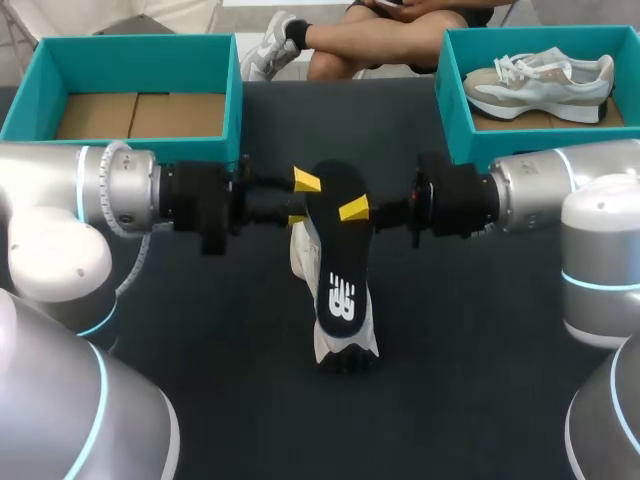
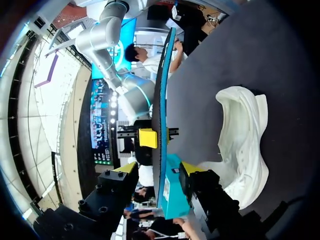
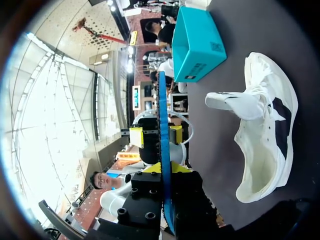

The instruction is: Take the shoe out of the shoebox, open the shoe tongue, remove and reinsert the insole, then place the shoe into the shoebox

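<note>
Two grippers meet over the middle of the surface (image 1: 200, 350). The right gripper (image 1: 355, 212) has its fingers clamped on the right edge of the black insole (image 1: 338, 250), holding it flat in the air. The left gripper (image 1: 302, 200) has its fingers spread above and below the left edge, not pinching as far as I can see. The white shoe (image 1: 300, 255) lies right under the insole. The left box (image 1: 120, 42) and right box (image 1: 455, 100) sit far back, and the right one holds another shoe (image 1: 540, 85).
</note>
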`<state>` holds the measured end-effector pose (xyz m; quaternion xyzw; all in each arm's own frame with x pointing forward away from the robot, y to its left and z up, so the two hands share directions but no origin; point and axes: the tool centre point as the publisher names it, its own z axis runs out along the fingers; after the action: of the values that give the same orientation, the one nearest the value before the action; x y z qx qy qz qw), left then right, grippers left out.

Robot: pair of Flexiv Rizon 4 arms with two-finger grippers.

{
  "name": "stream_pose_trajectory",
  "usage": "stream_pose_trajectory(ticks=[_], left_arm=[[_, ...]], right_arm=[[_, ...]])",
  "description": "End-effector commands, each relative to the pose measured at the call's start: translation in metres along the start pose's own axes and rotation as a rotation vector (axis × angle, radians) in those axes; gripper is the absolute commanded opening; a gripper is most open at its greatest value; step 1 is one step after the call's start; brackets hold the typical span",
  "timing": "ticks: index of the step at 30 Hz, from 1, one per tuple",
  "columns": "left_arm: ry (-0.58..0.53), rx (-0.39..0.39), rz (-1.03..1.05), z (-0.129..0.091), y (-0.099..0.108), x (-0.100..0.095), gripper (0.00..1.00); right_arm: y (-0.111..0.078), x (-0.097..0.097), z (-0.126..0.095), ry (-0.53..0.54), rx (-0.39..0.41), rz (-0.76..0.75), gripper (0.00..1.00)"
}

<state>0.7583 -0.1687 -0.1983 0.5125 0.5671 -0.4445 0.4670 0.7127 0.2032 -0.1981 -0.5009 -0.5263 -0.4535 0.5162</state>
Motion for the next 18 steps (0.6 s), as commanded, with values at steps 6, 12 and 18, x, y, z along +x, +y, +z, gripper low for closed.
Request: stream_pose_trajectory(ticks=[6, 12, 18], left_arm=[[-0.031, -0.010, -0.009, 0.020, 0.003, 0.007, 0.37], [-0.042, -0.012, -0.014, 0.024, 0.003, 0.008, 0.32], [-0.052, -0.015, -0.022, 0.029, 0.003, 0.009, 0.26]], right_arm=[[0.005, -0.001, 0.010, 0.001, 0.014, 0.000, 0.00], [0.006, -0.001, 0.011, 0.000, 0.016, 0.002, 0.00], [0.007, -0.001, 0.010, 0.000, 0.016, 0.001, 0.00]])
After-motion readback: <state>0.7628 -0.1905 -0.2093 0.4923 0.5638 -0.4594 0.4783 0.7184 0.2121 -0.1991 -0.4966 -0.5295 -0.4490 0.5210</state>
